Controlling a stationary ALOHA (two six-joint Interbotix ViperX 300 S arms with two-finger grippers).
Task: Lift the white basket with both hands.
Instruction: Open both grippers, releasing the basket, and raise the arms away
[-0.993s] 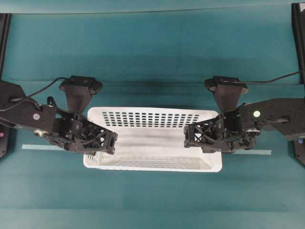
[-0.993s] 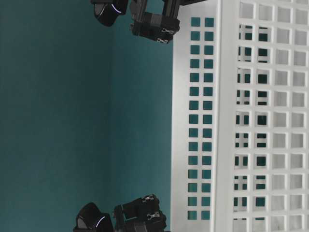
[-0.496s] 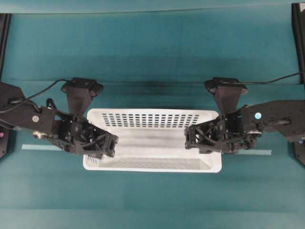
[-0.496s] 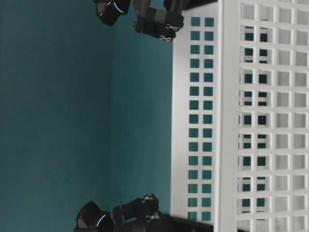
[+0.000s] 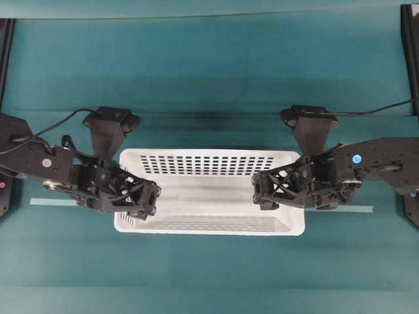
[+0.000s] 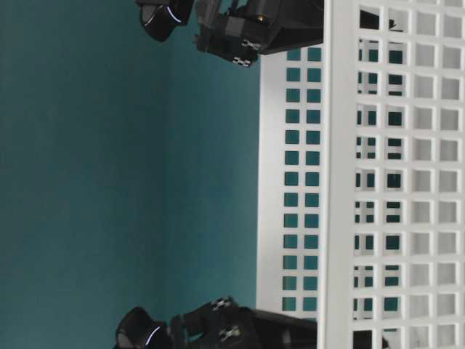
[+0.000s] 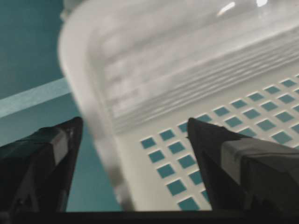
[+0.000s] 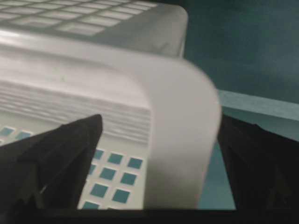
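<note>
I can't see the white basket [image 5: 209, 190] end walls overhead: left gripper [image 5: 141, 199] and right gripper [image 5: 268, 190] cover them. Wrist views blur the basket rim; fingertip contact unreadable.

white basket [image 5: 209, 190]: smooth white plastic with a faint sheen; walls pierced by small rectangular holes, floor solid.
left gripper [image 5: 148, 198]: matt black plastic, open truss-like frame.
right gripper [image 5: 260, 190]: the same matt black skeletal plastic.
table cover [image 5: 209, 72]: teal, matt, cloth-like, with soft creases.
tape strip [image 5: 52, 201]: thin, pale, matt, at 9 o'clock of the basket.
</note>
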